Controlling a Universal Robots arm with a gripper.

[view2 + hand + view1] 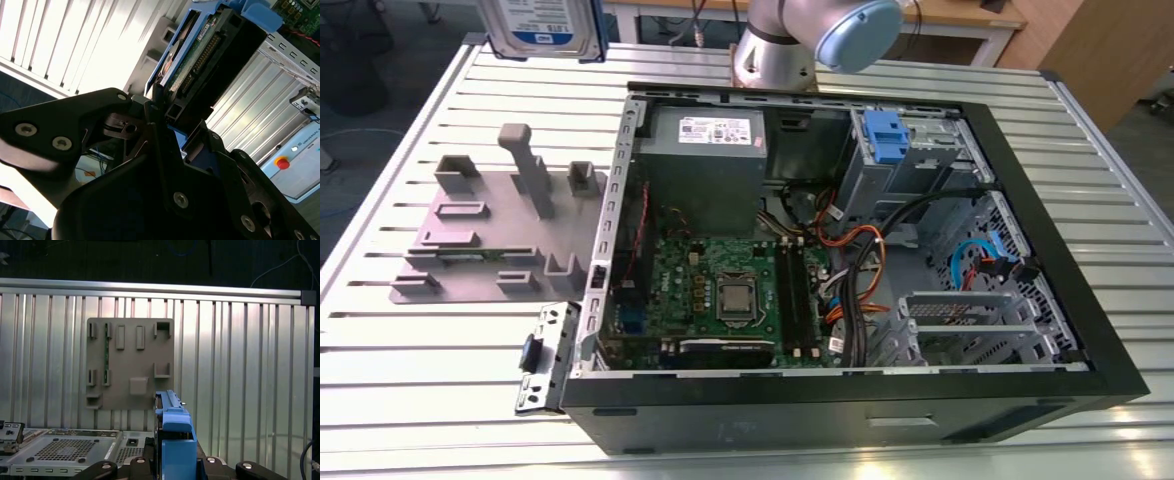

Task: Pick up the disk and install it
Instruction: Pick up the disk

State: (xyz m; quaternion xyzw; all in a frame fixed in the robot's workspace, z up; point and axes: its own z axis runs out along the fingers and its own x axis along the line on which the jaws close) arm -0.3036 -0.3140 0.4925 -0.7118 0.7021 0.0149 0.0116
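- Where the black fingers (152, 127) of the hand (172, 117) close in the second wrist view, we see them clenched on one end of the disk (197, 52), whose circuit-board side faces that camera.
- We find the disk's blue frame (174, 432) edge-on in the first wrist view, standing up between the hand's jaws, which press it from both sides.
- Beyond it in that view lies the grey stand (130, 362), flat on the ribbed metal bench (240, 365), with a corner of the computer case (60, 450) beside it.
- Turning to the exterior view, we see the disk (540, 25) held in the air at about 11 o'clock of the computer case (854, 405) and near 12 o'clock of the grey stand (487, 235). Its white-and-blue label is turned towards us, and it is well apart from both.
- We see the stand at 9 o'clock of the case, just beside its wall.
- Inside the open case, the motherboard (720, 290) lies at 7 o'clock, the power supply (707, 130) at 11 o'clock, and a blue bracket (886, 135) sits in the drive bay at 1 o'clock.
- Farthest back, at 12 o'clock of the case, the arm (807, 35) rises from the bench.
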